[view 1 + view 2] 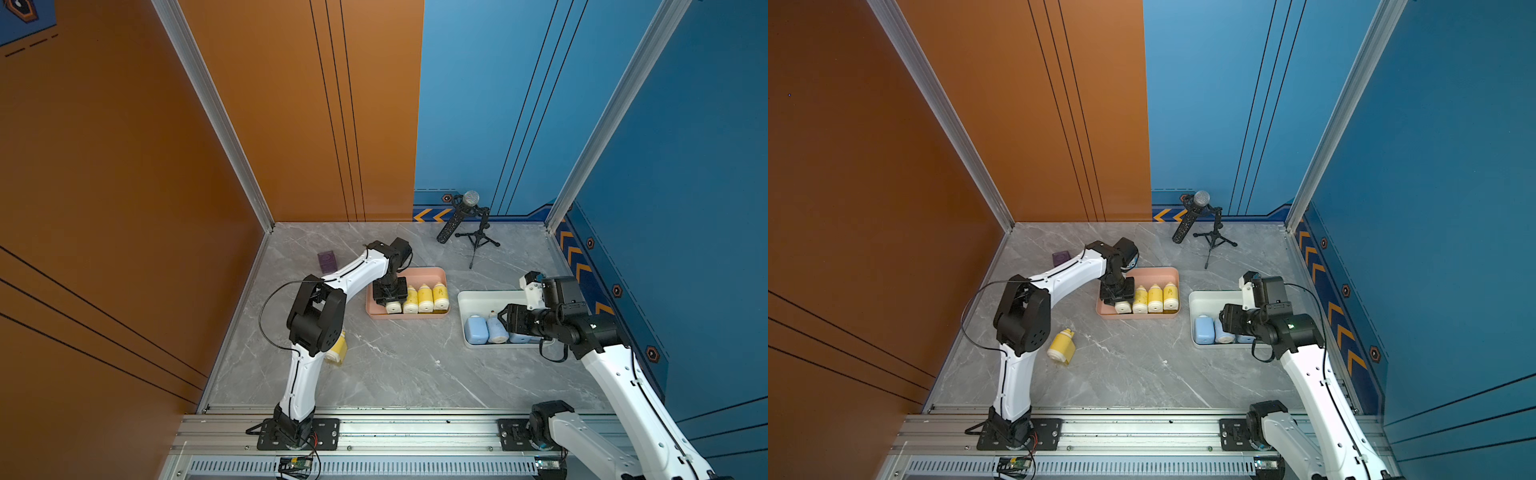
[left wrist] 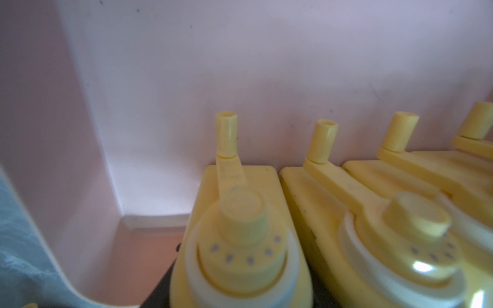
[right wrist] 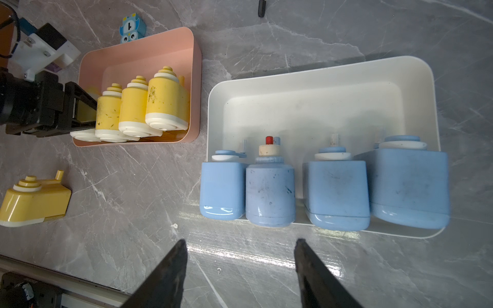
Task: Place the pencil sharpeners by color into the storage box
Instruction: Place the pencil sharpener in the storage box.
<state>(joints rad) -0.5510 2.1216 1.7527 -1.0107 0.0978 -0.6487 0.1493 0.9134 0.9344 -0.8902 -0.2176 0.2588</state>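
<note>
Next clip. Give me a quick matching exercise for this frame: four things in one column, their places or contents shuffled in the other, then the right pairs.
Column A
1. pink box
2. white box
3. loose yellow sharpener
4. microphone

Column B
a. lying on the bare table, outside both boxes
b. holds the blue sharpeners
c. holds the yellow sharpeners
d. mounted on a stand at the far end

Pairs: 1-c, 2-b, 3-a, 4-d

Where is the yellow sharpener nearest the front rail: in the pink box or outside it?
Outside. The yellow sharpener lies on the table, apart from the pink box.
</note>
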